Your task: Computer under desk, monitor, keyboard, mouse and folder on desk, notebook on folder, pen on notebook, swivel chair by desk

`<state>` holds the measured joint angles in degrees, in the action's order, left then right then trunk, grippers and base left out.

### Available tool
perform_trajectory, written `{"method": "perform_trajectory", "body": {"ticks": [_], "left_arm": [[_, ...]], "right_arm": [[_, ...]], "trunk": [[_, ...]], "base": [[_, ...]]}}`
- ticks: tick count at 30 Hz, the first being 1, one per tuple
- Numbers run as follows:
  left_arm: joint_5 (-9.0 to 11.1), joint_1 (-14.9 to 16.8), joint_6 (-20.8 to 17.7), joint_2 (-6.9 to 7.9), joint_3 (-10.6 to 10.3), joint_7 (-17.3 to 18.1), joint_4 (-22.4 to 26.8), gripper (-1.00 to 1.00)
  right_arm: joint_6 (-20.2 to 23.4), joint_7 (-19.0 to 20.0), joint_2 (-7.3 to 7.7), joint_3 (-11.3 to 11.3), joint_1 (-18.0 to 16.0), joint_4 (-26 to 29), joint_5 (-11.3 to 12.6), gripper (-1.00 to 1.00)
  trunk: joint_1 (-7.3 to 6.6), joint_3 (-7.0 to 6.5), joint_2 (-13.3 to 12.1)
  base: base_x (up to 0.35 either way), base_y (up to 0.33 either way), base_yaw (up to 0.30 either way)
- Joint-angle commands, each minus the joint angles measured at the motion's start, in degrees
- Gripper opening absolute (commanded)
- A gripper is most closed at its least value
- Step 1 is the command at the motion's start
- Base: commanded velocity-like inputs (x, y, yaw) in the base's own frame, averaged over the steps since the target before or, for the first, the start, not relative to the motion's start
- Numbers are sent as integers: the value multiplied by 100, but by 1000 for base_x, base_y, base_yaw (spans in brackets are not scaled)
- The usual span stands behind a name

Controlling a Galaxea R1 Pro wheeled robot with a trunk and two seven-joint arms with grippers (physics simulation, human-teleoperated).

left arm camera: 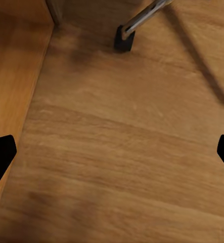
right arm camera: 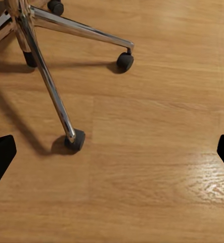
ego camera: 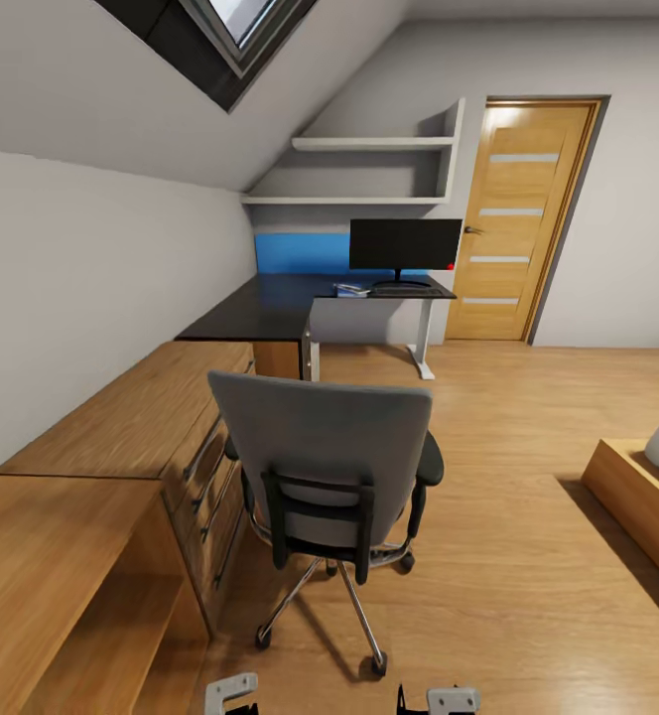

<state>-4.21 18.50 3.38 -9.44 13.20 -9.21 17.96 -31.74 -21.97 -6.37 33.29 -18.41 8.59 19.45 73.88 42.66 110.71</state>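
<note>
The swivel chair (ego camera: 322, 447) has matt grey cloth upholstery, a black frame that is probably plastic, and polished chrome legs. The surface (ego camera: 270, 308) is glossy black. Floor (ego camera: 508, 556) and dresser (ego camera: 121, 437) show smooth, satin-finished wood grain.

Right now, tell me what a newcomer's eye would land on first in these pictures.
The swivel chair dominates the foreground of the head view, its grey back turned to the camera, standing on the wooden floor beside the light wooden dresser. Beyond it, the monitor stands on the far end of the glossy black desk, near the wooden door. In the right wrist view, the chair's chrome star base spreads across the floor.
</note>
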Motion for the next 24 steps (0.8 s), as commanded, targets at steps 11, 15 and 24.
{"method": "perform_trajectory", "body": {"ticks": [11,15,24], "left_arm": [[-45,5,43,2,25,-11,-12,100],[-45,5,45,3,25,-11,-12,100],[-25,5,163,12,43,-11,-17,100]], "right_arm": [[-16,-26,-13,48,-5,2,47,100],[-16,-26,-7,47,-5,2,49,100],[-219,-29,20,27,-5,-16,81,100]], "trunk": [[241,203,445],[329,275,605],[527,437,966]], "base": [[0,0,0],[0,0,0],[0,0,0]]}}
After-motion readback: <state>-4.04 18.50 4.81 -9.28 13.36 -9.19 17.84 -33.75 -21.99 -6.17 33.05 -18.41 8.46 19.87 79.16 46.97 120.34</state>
